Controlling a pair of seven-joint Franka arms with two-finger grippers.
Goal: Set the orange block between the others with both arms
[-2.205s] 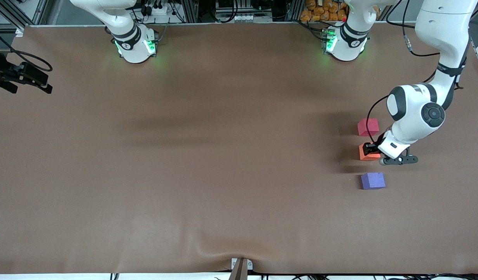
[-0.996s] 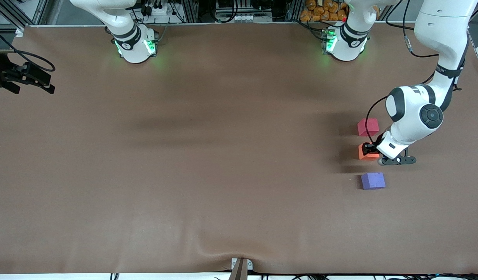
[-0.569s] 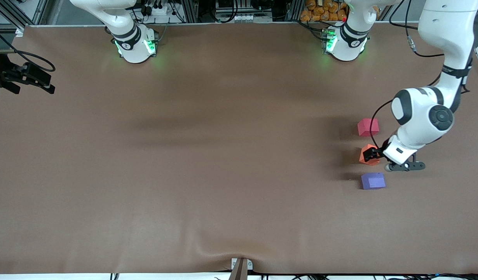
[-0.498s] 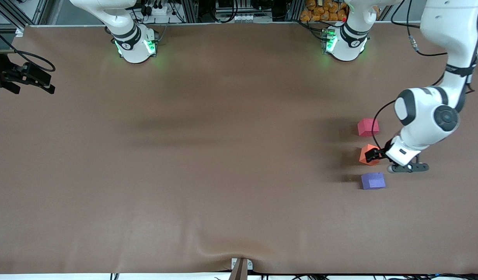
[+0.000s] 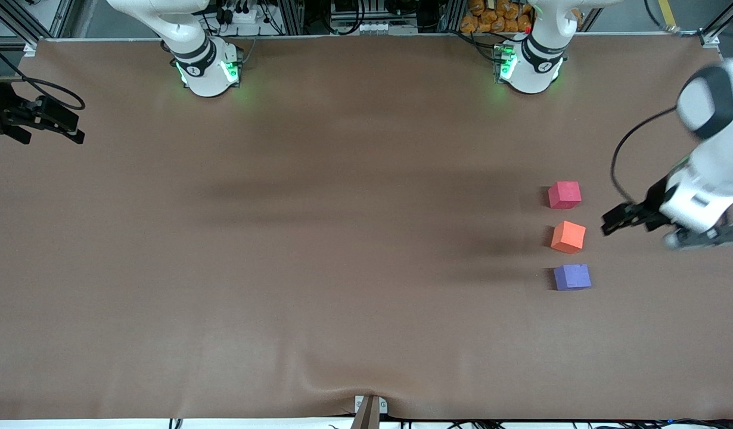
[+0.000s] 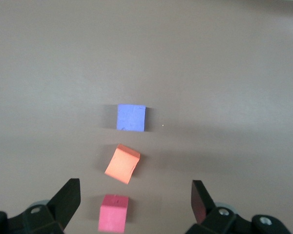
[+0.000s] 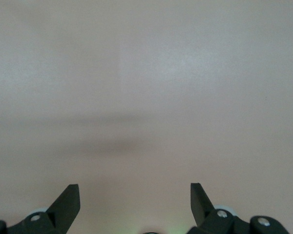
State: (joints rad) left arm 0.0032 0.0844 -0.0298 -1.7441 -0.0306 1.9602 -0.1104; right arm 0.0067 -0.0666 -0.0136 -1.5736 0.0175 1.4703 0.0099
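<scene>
Left end effector [image 5: 618, 218] is seen spread wide and empty over the table [image 5: 342, 268] toward the left arm's end, clear of the orange block [image 5: 568, 236], which sits skewed between the red-pink cube [image 5: 564, 195] and the purple cube [image 5: 572, 277], touching neither. A low re-entry could clip the block out of line. Right end effector [image 7: 134, 195] is parked open over bare table at the right arm's end; open room is left everywhere else.

You see two white jointed arms [image 5: 709, 173] with black joint bands, black cables, and green-lit bases [image 5: 208, 68].
</scene>
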